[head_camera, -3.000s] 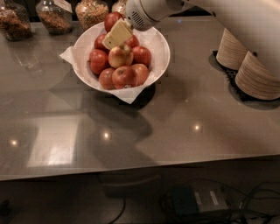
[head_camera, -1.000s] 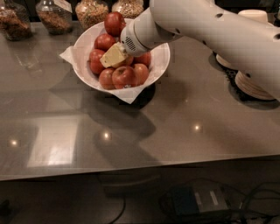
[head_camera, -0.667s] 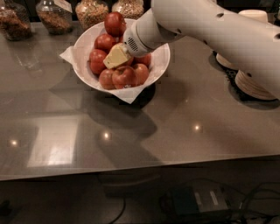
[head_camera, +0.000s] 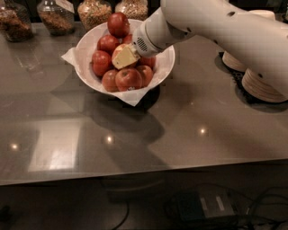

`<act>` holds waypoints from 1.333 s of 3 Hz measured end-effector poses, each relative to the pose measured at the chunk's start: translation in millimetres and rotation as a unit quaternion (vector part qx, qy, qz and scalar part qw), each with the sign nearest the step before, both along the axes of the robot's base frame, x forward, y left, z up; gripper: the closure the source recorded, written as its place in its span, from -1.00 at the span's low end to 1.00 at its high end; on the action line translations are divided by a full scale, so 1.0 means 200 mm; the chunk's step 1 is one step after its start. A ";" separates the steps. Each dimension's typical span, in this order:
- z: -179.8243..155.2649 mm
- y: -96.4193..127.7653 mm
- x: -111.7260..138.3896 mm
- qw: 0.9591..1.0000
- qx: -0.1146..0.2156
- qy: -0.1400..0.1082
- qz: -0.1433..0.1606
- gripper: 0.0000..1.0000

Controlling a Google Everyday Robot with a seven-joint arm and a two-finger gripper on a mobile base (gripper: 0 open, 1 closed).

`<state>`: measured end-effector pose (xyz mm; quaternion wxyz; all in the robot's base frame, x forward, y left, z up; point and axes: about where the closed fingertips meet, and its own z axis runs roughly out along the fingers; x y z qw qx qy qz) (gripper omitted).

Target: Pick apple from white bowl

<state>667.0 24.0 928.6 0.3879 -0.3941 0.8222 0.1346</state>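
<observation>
The white bowl [head_camera: 86,43] stands at the back left of the grey table, lined with a white napkin and piled with red apples. The pale yellow-cream apple [head_camera: 118,50] lies near the middle of the pile, partly covered. My gripper [head_camera: 124,57] reaches in from the right over the bowl, and its cream-coloured tip rests against the pale apple's right side. A dark red apple [head_camera: 118,24] sits on top at the back, and another [head_camera: 128,78] lies at the front.
Several glass jars of grains and nuts [head_camera: 93,12] stand along the back edge behind the bowl. Stacked tan disposable bowls [head_camera: 263,85] sit at the right on a dark mat. My white arm [head_camera: 225,27] spans the upper right. The table's front edge runs across low down.
The gripper has come down from above the pile into the bowl and then shifted slightly right against the pale apple. The other apples have stayed put.
</observation>
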 end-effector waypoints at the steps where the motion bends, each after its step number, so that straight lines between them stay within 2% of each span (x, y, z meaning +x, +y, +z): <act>1: 0.02 -0.01 0.02 1.000 -0.003 -0.012 0.001 0.59; 2: 0.09 -0.01 0.04 0.999 -0.005 -0.034 0.008 0.99; 3: 0.22 0.00 0.06 0.998 -0.007 -0.067 0.019 1.00; 4: 0.26 0.01 0.05 0.997 -0.009 -0.077 0.024 1.00</act>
